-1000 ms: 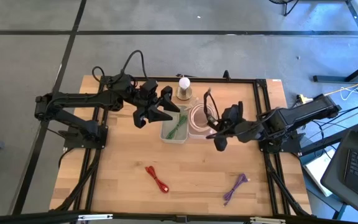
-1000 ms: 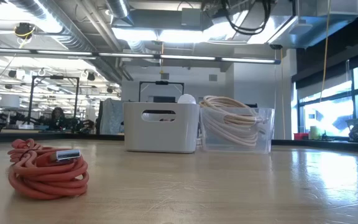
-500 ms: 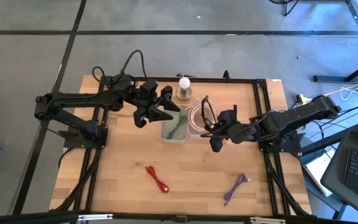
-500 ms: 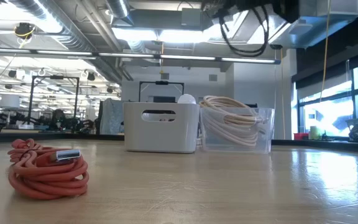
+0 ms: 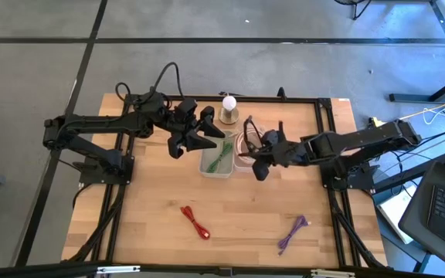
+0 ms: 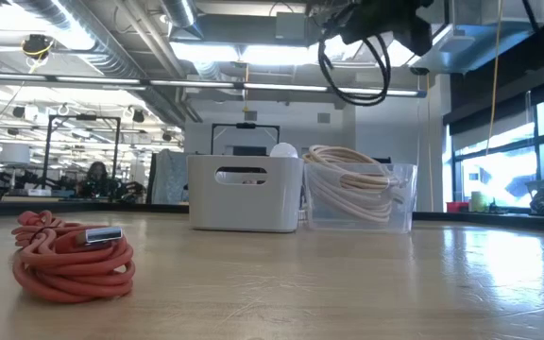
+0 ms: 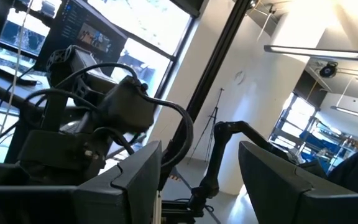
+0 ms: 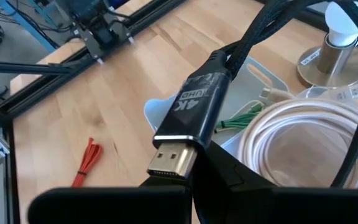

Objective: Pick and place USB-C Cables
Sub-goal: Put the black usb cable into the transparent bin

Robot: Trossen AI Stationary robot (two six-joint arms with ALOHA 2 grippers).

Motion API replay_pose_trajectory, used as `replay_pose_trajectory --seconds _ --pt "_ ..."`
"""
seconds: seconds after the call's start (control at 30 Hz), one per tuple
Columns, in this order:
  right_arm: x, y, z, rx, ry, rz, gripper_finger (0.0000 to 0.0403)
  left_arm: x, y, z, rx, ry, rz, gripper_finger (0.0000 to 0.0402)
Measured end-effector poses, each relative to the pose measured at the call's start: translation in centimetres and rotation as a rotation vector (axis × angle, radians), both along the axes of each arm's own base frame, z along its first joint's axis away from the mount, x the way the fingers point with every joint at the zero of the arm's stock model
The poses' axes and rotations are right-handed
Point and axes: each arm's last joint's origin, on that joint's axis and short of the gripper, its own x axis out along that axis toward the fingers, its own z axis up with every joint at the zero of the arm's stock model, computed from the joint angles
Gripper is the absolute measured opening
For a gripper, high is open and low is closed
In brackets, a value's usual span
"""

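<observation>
My right gripper [image 5: 259, 164] is shut on the black cable [image 5: 249, 130], whose loop stands over the clear bin [image 5: 238, 164] of cream-white coils [image 8: 291, 134]. In the low view the black loop [image 6: 353, 102] hangs high above that bin [image 6: 359, 196]. My left gripper [image 5: 199, 139] is open, hovering over the white bin's [image 5: 207, 171] far-left side; a green bundle [image 5: 221, 157] lies inside. A red bundle [image 5: 195, 222] and a purple bundle [image 5: 292, 233] lie on the tabletop near the near edge. My right gripper pinches the black cable just behind its plug [image 8: 188, 121], which sticks out past the fingers [image 8: 229, 180]. The pinch point itself is hidden by the fingers. The cable is lifted clear, its loop curving away from the gripper above the clear bin.
A white ball on a round metal base [image 5: 228, 108] stands at the far edge behind the bins. Black frame rails [image 5: 327, 131] run along the table's sides. Bare wood lies between the bins and the red and purple bundles.
My right gripper has moved toward the table's left, from beside the clear bin to over it, carrying the black cable. In the low view the loop has come down and a little to the left and now hangs above the clear bin.
</observation>
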Motion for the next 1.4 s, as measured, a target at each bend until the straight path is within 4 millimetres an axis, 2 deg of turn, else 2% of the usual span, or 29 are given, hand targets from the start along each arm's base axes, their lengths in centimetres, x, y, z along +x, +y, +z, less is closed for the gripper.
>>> replay_pose_trajectory --seconds 0.43,1.4 --pt "0.4 -1.5 -0.1 0.025 0.015 -0.008 0.0011 0.0 0.0 0.0 0.000 0.002 0.000 0.0207" --pt "1.6 -1.3 -1.4 0.060 0.046 0.022 0.0011 0.2 0.0 -0.6 -0.008 0.061 0.018 0.0207"
